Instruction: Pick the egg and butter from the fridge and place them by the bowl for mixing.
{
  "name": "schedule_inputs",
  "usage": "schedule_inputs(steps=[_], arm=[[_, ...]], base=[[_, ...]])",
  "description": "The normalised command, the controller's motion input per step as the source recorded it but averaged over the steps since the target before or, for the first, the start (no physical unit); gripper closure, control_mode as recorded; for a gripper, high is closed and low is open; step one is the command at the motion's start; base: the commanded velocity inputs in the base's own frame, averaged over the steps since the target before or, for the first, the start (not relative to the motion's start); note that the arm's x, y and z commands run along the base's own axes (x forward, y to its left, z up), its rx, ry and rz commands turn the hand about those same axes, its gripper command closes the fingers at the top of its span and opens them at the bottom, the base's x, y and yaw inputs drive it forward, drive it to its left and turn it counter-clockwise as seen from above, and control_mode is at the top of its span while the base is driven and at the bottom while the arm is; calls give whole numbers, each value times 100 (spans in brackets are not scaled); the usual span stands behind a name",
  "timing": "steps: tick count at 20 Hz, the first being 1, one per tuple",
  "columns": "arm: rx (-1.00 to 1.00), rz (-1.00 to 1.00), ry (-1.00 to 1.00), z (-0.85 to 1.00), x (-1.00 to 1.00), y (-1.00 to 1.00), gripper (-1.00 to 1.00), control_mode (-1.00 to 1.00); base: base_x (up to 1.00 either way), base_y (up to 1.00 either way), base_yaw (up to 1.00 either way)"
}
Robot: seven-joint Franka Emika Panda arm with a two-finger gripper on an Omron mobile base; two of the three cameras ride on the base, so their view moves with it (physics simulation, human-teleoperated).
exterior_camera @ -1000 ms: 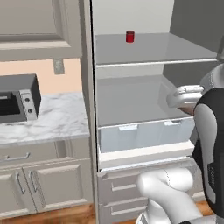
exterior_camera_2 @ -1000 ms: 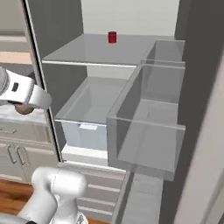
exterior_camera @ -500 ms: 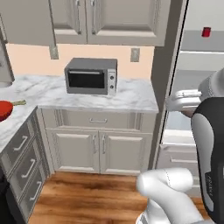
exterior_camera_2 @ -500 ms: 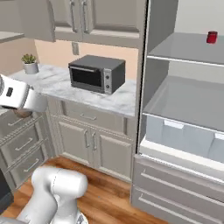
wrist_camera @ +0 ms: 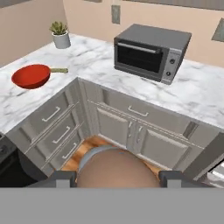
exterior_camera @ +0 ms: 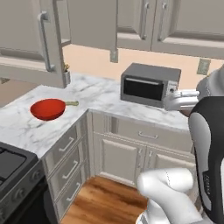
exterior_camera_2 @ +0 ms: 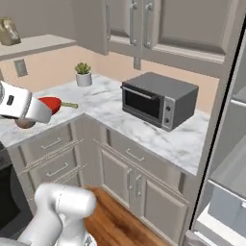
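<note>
The claw [wrist_camera: 117, 178] pinches the egg [wrist_camera: 117, 168] at the hand view's bottom centre. Carry it level to the bench [wrist_camera: 87, 61], setting it beside the bowl [wrist_camera: 30, 75] at upper left (butter [wrist_camera: 58, 70] touches its rim).

Bowl [exterior_camera: 48, 108] on corner counter [exterior_camera: 100, 98], butter [exterior_camera: 71, 103] touching its right rim. Microwave [exterior_camera: 150, 84] on same counter, well right of bowl, by back wall. Plant pot [exterior_camera_2: 83, 75] behind bowl, near wall. Stove [exterior_camera: 13, 168] left-front of bowl. Egg [wrist_camera: 116, 169] btw gripper [wrist_camera: 117, 178] fingertips, over the floor before the base cabinets.
</note>
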Motion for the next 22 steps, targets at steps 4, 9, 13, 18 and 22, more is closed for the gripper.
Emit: schedule_inputs(steps=[4, 9, 13, 18, 22], arm=[[0, 0, 0, 0, 0, 0, 100, 100], [0, 0, 0, 0, 0, 0, 100, 100], [0, 0, 0, 0, 0, 0, 100, 100], [0, 0, 0, 0, 0, 0, 100, 100], [0, 0, 0, 0, 0, 0, 100, 100]], base=[[98, -5, 45], [80, 0, 45], [70, 0, 45], [65, 0, 40], [62, -17, 31]])
